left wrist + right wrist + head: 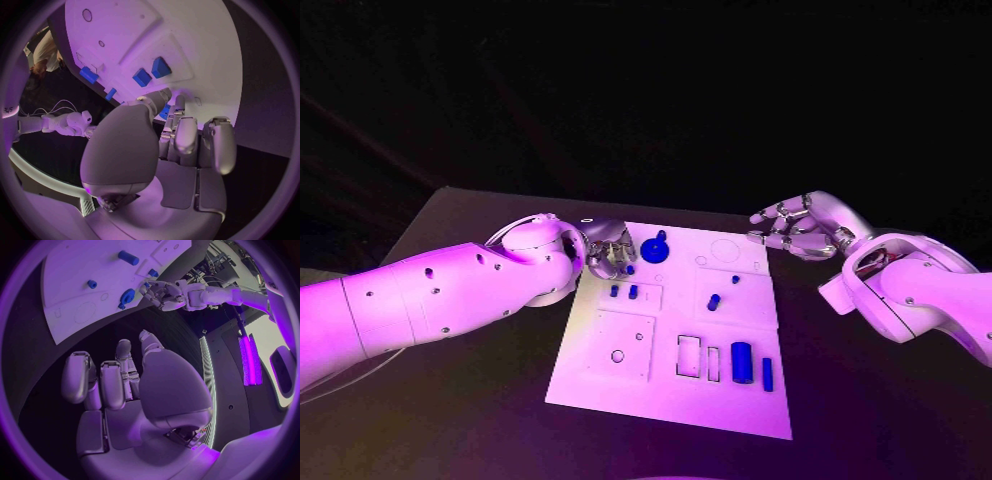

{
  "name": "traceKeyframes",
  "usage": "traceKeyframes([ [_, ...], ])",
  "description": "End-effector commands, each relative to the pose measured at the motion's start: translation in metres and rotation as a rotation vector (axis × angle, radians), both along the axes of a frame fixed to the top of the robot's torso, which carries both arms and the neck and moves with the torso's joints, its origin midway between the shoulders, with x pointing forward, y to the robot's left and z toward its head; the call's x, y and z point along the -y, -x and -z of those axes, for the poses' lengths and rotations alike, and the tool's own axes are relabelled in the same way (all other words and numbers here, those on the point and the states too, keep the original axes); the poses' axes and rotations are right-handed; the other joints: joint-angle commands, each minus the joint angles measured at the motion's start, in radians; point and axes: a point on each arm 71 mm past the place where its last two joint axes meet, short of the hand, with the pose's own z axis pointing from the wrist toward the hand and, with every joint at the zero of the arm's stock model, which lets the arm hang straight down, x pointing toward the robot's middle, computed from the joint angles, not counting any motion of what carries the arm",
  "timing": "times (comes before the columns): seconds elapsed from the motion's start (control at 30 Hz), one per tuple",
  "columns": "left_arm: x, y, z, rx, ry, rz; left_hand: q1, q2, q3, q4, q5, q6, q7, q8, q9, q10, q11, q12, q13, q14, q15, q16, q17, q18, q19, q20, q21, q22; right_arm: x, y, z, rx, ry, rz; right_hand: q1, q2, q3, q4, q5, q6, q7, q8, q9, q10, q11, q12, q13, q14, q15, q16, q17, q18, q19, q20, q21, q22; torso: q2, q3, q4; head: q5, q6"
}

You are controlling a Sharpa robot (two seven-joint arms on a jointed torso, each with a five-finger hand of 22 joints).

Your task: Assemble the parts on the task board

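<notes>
Task board lies on the black table; left hand and right hand curled, holding nothing.

One white task board, about seven blue parts, two robot hands.

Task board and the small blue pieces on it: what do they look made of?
The task board looks like rigid matte plastic or painted sheet: flat, no glare, with crisp cut-out slots. The blue pieces look like solid moulded or printed plastic: uniform colour, dull surface. Neither is certain from looks alone.
</notes>
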Motion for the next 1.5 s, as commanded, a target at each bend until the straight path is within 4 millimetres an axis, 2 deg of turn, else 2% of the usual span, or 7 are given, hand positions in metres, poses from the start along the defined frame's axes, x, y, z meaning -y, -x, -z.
traceKeyframes([
  [0.03,-0.004,-0.001,0.000,0.006,-0.001,-0.017,0.000,-0.010,0.005,0.002,-0.004,-0.007,0.001,-0.005,-0.004,0.001,0.000,-0.007,0.001,-0.003,0.001,-0.001,-0.002,-0.005,0.007,-0.002,-0.001,0.125,-0.001,0.000,0.003,-0.015,0.046,-0.025,0.041,0.003,0.019,0.004,-0.021,-0.003,0.003,0.009,0.002,-0.045,0.003,-0.157,-0.128,0.016,-0.004,-0.030,-0.038,0.017,-0.013,-0.002,-0.031,0.011,-0.001,-0.0002,-0.0006,0.001,0.002],
  [0.33,-0.024,-0.002,-0.006,0.022,0.103,-0.073,0.001,-0.008,0.012,0.005,-0.002,0.022,0.004,0.010,-0.010,-0.001,0.002,-0.015,0.003,-0.005,0.003,0.000,-0.004,-0.002,0.000,-0.001,-0.011,0.116,-0.007,0.002,0.012,-0.012,0.257,-0.102,0.168,-0.024,0.170,-0.036,-0.081,0.067,0.003,0.013,0.001,0.009,0.015,-0.476,-0.419,0.023,0.000,-0.042,-0.049,0.016,-0.003,0.002,-0.037,0.016,-0.001,0.0008,-0.0010,-0.011,0.010],
  [0.5,-0.039,-0.002,-0.013,-0.015,0.326,-0.139,-0.005,-0.006,0.011,0.011,-0.003,0.077,0.007,0.034,-0.009,0.023,0.002,-0.003,0.014,-0.007,0.003,0.004,0.000,0.005,-0.017,0.000,-0.035,0.092,-0.012,0.006,0.017,0.038,0.410,-0.138,0.155,-0.060,0.229,-0.037,-0.084,0.091,0.001,-0.002,-0.007,0.070,0.012,-0.559,-0.506,0.031,-0.001,-0.026,-0.026,0.009,0.015,0.002,-0.013,0.039,0.000,0.0019,-0.0002,-0.049,0.012],
  [0.57,-0.045,-0.001,-0.015,-0.064,0.489,-0.181,-0.012,-0.004,0.009,0.016,-0.002,0.090,0.009,0.040,-0.010,0.019,0.007,-0.002,0.016,-0.035,0.007,-0.050,-0.084,0.023,-0.064,0.003,-0.097,0.030,-0.014,0.007,0.021,0.060,0.475,-0.149,0.144,-0.072,0.239,-0.035,-0.084,0.097,0.000,-0.006,-0.009,0.079,0.012,-0.578,-0.525,0.031,-0.001,-0.023,-0.023,0.008,0.019,0.003,-0.008,0.044,0.001,0.0023,0.0002,-0.062,0.012],
  [0.67,-0.051,0.001,-0.018,-0.139,0.750,-0.247,-0.014,-0.004,0.005,0.020,-0.001,0.092,0.028,0.037,-0.018,-0.031,0.027,-0.013,0.011,-0.179,0.027,-0.275,-0.389,0.078,-0.235,0.018,-0.322,-0.177,-0.018,0.010,0.026,0.085,0.556,-0.162,0.127,-0.086,0.246,-0.029,-0.089,0.102,0.002,-0.011,-0.011,0.081,0.015,-0.603,-0.546,0.031,0.002,-0.023,-0.024,0.007,0.021,0.004,-0.006,0.048,0.002,0.0021,-0.0009,-0.076,0.013],
  [0.77,-0.056,0.004,-0.020,-0.191,0.961,-0.304,-0.021,-0.001,-0.012,0.025,-0.001,0.092,0.036,0.033,-0.025,-0.056,0.037,-0.007,0.010,-0.230,0.036,-0.340,-0.459,0.107,-0.329,0.029,-0.458,-0.293,-0.023,0.013,0.030,0.104,0.616,-0.171,0.112,-0.101,0.250,-0.024,-0.096,0.101,0.006,-0.017,-0.013,0.076,0.019,-0.628,-0.565,0.030,0.006,-0.024,-0.026,0.007,0.021,0.007,-0.008,0.048,0.001,0.0015,-0.0011,-0.087,0.013],
  [1.5,-0.061,0.018,-0.026,-0.274,1.257,-0.368,-0.014,0.015,-0.037,0.021,-0.001,0.098,0.040,0.035,-0.033,-0.065,0.040,0.018,0.013,-0.241,0.038,-0.358,-0.483,0.117,-0.357,0.033,-0.532,-0.354,-0.050,0.013,0.038,0.192,0.672,-0.161,0.107,-0.108,0.293,-0.024,-0.085,0.103,0.011,-0.031,-0.019,0.092,0.026,-0.679,-0.615,0.035,0.012,-0.006,-0.004,0.000,0.042,0.013,0.024,0.075,0.001,-0.0012,0.0006,-0.108,0.003],
])
